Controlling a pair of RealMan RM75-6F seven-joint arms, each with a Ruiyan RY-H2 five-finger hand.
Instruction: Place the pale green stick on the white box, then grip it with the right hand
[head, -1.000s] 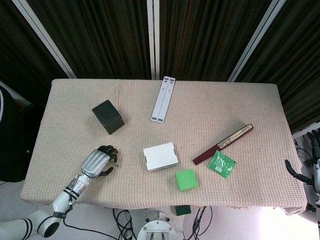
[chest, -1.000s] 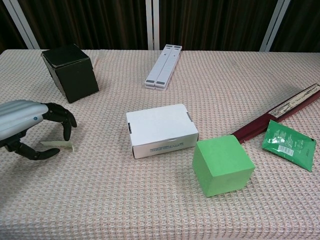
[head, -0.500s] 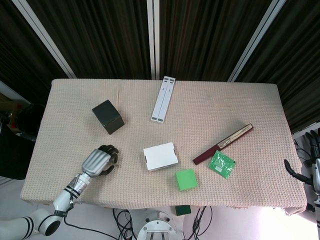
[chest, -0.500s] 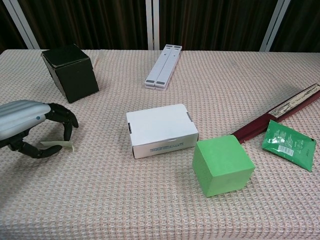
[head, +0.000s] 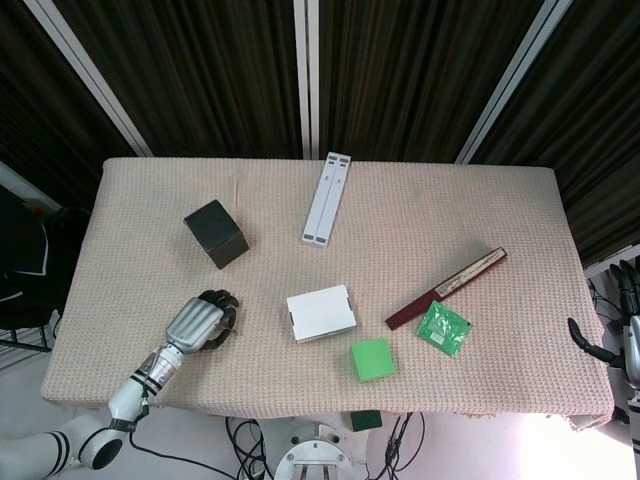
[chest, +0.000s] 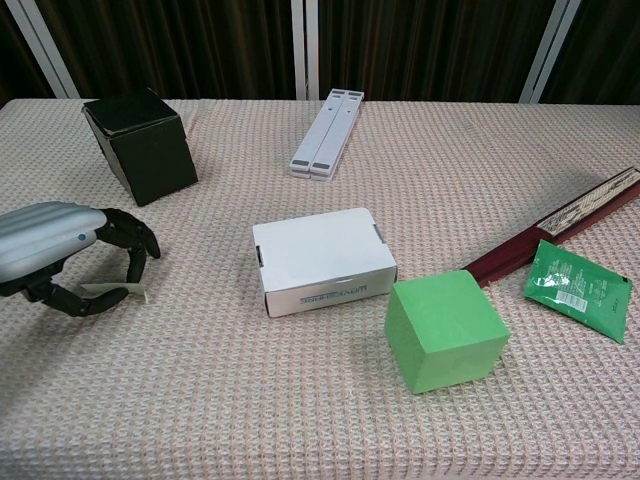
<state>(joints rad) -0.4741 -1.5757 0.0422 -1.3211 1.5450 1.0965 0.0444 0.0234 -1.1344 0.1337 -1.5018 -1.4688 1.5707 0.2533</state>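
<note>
The pale green stick (chest: 112, 291) lies low at the table's left front, mostly covered in the head view. My left hand (chest: 60, 255) (head: 205, 322) is curled over it, and the stick sits pinched between the thumb and the dark fingers. The white box (chest: 320, 260) (head: 321, 313) stands in the middle of the table, well to the right of that hand, with nothing on top. My right hand (head: 622, 330) hangs off the table's right edge, fingers apart and holding nothing; only the head view shows it.
A black cube (chest: 140, 145) stands behind the left hand. A long white bar (chest: 325, 132) lies at the back centre. A green cube (chest: 445, 330), a green packet (chest: 578, 288) and a dark red flat case (chest: 560, 225) lie right of the white box.
The left hand's fingers have curled in tighter around the pale green stick. The hand has barely shifted. The right hand stays off the table.
</note>
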